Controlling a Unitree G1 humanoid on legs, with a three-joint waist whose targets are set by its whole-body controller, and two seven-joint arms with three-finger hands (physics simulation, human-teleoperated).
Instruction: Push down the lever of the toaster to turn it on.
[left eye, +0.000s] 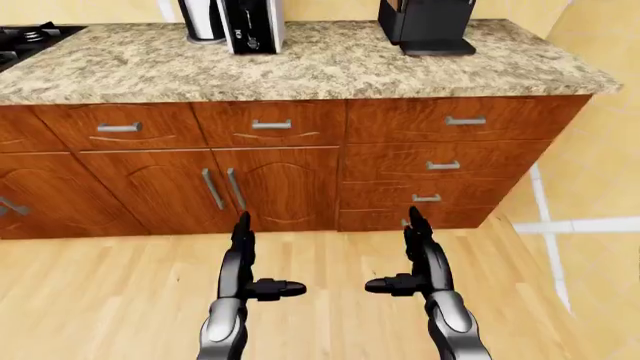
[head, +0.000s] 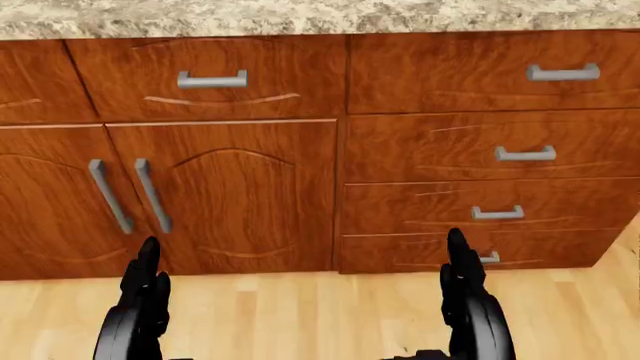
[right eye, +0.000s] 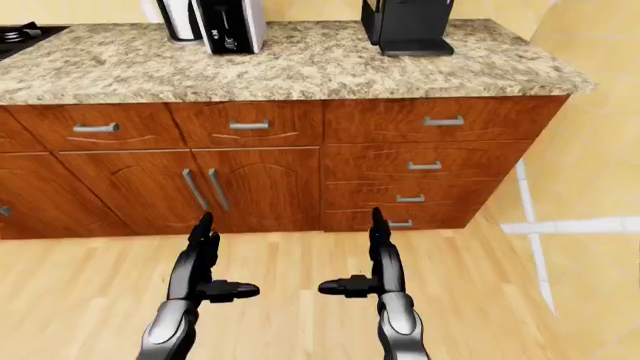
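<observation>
Both hands hang low over the wood floor (left eye: 120, 300), at the bottom of the eye views, holding nothing. Left hand (left eye: 243, 270): fingers straight and pointing up toward the cabinets, thumb stuck out sideways to the right — spread. Right hand (left eye: 418, 266): the mirror of it, thumb out to the left, likewise spread. The two thumbs point at each other with a clear gap between them. Neither hand touches anything.

Counter (left eye: 400, 67) — speckled granite — runs across the top of the eye views. On it, at upper left, stands a white-and-black box-shaped appliance (left eye: 250, 26), cut off by the top edge; cannot tell for sure whether this is the toaster, and no lever is readable on it. Just to its left stands a white jug (left eye: 203, 21). Farther right sits a black appliance (left eye: 428, 26) on a flat base. A stove (left eye: 30, 37) corner shows at far left.

Below the counter: drawers (left eye: 445, 165) stacked at right, double doors (left eye: 220, 187) at centre. Head view shows these fronts and the fingertips.
</observation>
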